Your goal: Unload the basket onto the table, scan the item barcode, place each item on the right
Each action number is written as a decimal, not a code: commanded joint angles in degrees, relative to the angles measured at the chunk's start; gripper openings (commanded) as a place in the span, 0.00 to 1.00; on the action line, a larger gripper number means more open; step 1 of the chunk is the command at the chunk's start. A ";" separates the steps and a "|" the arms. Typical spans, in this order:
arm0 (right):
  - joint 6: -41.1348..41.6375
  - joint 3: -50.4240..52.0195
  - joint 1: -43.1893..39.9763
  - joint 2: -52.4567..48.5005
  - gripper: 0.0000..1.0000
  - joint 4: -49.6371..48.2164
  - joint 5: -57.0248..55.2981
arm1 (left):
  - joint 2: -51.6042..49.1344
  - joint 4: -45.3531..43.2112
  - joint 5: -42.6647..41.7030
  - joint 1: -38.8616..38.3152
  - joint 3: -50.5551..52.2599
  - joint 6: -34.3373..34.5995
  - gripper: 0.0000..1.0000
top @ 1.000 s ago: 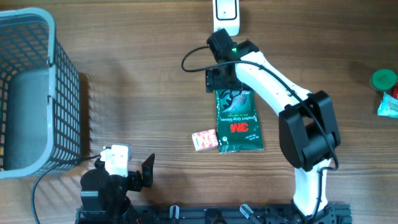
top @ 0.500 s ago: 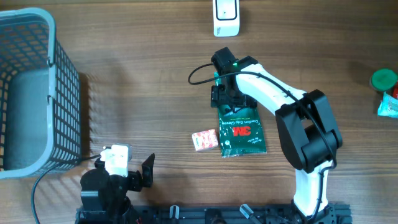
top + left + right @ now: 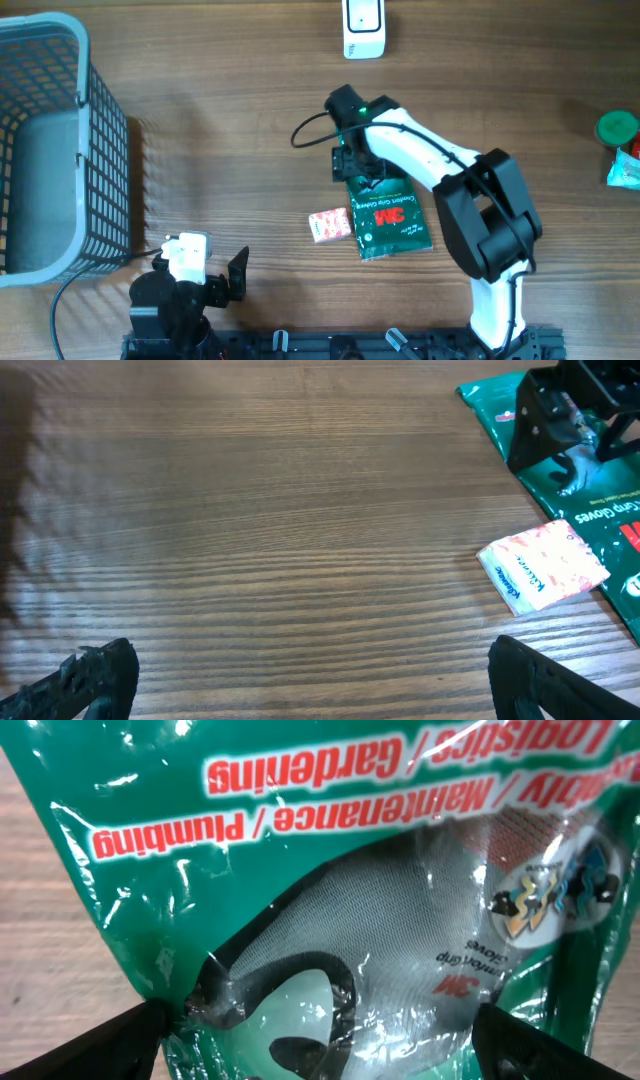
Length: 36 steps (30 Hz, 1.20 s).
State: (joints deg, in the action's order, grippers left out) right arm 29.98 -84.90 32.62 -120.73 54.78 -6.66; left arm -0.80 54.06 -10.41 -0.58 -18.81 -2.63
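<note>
The far end of the green glove pack (image 3: 392, 218) is hiding under the right gripper (image 3: 358, 165) in the view from above. In the right wrist view the pack is filling almost the whole picture, with its words showing upside down. The right gripper's two fingers are standing wide apart at the bottom corners, one at the left edge of the pack, the other over the pack. I cannot tell if they are touching it.

The pack is lying flat on the wooden table (image 3: 230, 120), near the middle. A small pink tissue pack (image 3: 329, 225) is lying just beside its left edge. The white scanner (image 3: 362, 28) is sitting far back, well apart from the pack.

The grey basket (image 3: 100, 150) is getting cut off at the left edge. A green lid (image 3: 617, 128) is sitting far right.

The left gripper (image 3: 315, 680) is hanging near the front, its fingers wide apart over bare wood.
</note>
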 commanded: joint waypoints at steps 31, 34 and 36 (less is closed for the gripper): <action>-1.92 13.31 3.04 5.77 1.00 -12.96 1.36 | 0.42 0.04 -0.68 0.33 0.07 0.35 1.00; -3.02 16.61 3.04 5.11 0.99 -16.87 1.11 | 0.42 0.04 -0.68 0.33 0.07 0.35 1.00; -3.04 17.77 3.04 3.67 0.90 -17.92 1.11 | 0.42 0.04 -0.68 0.33 0.07 0.35 1.00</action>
State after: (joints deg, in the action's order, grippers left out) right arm 28.08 -71.13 35.57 -113.01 38.74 -7.11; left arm -0.80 54.06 -10.41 -0.58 -18.81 -2.63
